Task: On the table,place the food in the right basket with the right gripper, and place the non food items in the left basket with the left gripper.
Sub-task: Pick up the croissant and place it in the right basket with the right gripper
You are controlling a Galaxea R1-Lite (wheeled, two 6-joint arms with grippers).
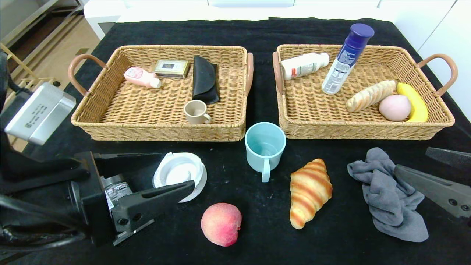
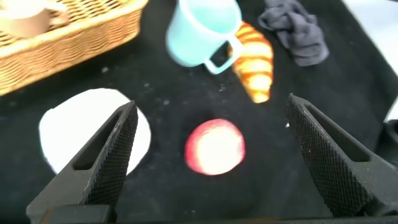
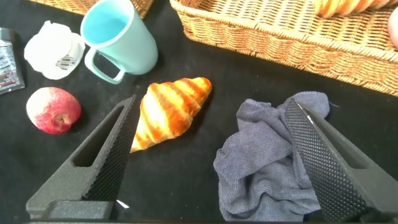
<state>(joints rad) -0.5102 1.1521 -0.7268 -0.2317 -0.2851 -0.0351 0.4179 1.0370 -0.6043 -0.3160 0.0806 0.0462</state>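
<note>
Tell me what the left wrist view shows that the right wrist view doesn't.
Only the left wrist view: a beige cup inside the left basket, and the open left end effector above the peach. Only the right wrist view: bread in the right basket, and the open right end effector near the cloth. Both: peach, croissant, blue mug, white lid, grey cloth.

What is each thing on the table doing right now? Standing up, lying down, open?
left gripper: open, empty
right gripper: open, empty
blue mug: upright, empty
croissant: lying on the table
peach: resting on the table
grey cloth: crumpled
white lid: lying flat
spray can: standing upright in the right basket
</note>
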